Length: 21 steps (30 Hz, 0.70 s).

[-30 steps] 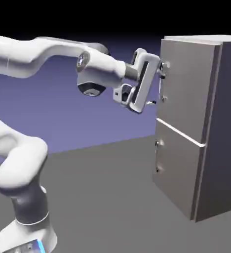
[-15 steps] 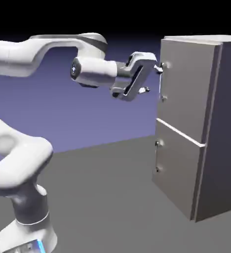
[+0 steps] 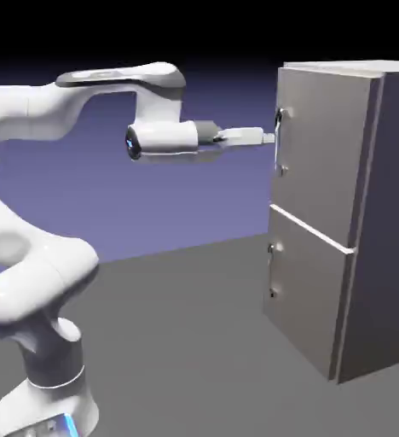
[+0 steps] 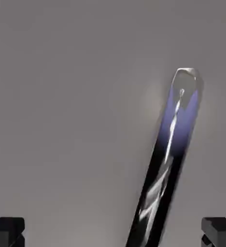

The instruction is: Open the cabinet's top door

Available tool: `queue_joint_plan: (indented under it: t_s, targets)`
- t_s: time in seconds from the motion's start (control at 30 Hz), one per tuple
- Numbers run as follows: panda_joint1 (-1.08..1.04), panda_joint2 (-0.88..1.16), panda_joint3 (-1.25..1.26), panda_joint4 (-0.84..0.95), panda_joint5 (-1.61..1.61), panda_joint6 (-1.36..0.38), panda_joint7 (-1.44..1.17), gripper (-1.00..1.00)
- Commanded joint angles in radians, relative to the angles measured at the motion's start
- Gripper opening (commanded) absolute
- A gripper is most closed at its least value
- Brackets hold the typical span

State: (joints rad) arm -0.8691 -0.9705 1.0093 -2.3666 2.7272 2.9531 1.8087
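1. Since a second ago the arm (image 3: 83, 94) has rolled its wrist level and moved in to the handle (image 3: 280, 141) of the top door (image 3: 318, 149), so gripping looks next.
2. The jaws (image 4: 113, 231) stand wide apart, empty; the handle (image 4: 165, 159) slants between them, nearer the right finger (image 4: 218, 229).
3. The cabinet (image 3: 356, 213) remains shut.

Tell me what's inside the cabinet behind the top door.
Nothing shows: the top door is shut flush, so the cabinet's interior is covered. Only the handle stands before it.
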Motion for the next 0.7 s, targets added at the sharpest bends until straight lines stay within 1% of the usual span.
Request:
queue_joint_plan:
  t_s: [0.0, 0.07, 0.13, 0.3, 0.33, 0.37, 0.67]
  targets:
    - [-0.014, -0.006, 0.016, 0.007, 0.044, -0.001, 0.017, 1.00]
    - [-0.042, -0.019, 0.048, 0.021, 0.130, -0.004, 0.051, 1.00]
    - [-0.049, -0.022, 0.056, 0.025, 0.151, -0.005, 0.059, 1.00]
    - [-0.227, 0.038, 0.159, 0.150, 0.170, -0.037, 0.048, 1.00]
    - [-0.227, 0.038, 0.159, 0.151, 0.170, -0.037, 0.048, -1.00]
    - [-0.227, 0.038, 0.159, 0.151, 0.170, -0.037, 0.048, -1.00]
    - [0.099, 0.216, -0.102, 0.005, 0.171, -0.136, -0.220, -1.00]
